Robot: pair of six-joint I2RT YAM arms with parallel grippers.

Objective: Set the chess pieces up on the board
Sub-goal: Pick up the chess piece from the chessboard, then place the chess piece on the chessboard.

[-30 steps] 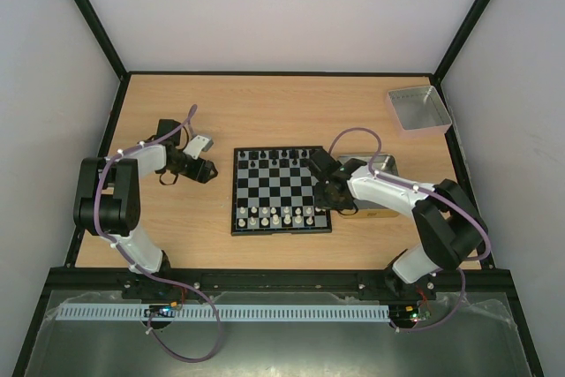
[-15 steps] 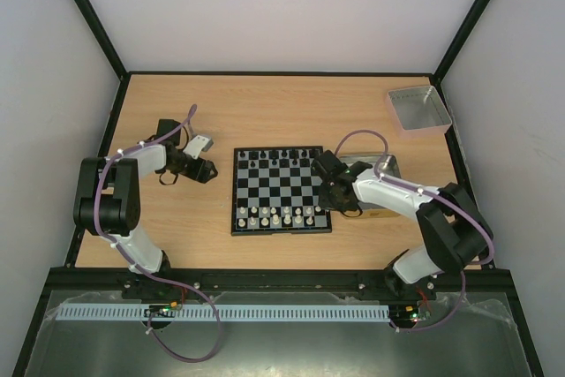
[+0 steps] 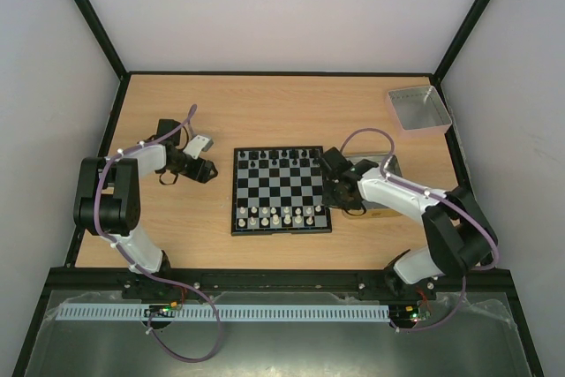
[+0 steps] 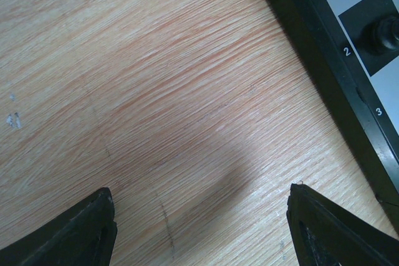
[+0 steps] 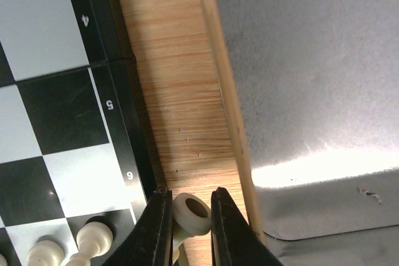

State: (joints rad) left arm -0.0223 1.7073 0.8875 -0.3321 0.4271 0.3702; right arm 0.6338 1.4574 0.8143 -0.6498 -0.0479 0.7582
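The board lies mid-table, with black chess pieces along its far rows and white ones along its near rows. My right gripper hangs just off the board's right rim. In the right wrist view it is shut on a white piece, which is tilted so its hollow base faces the camera, above the wood strip between the board rim and a tan tray edge. My left gripper rests left of the board. It is open over bare wood.
The tan-rimmed tray sits right of the board, partly under my right arm. A grey metal tray stands at the far right corner. In the left wrist view, two black pieces stand near the board rim.
My right gripper has shifted right, from over the board's right edge to the gap beside the tray, and its fingers have drawn in a little. The left arm is still.
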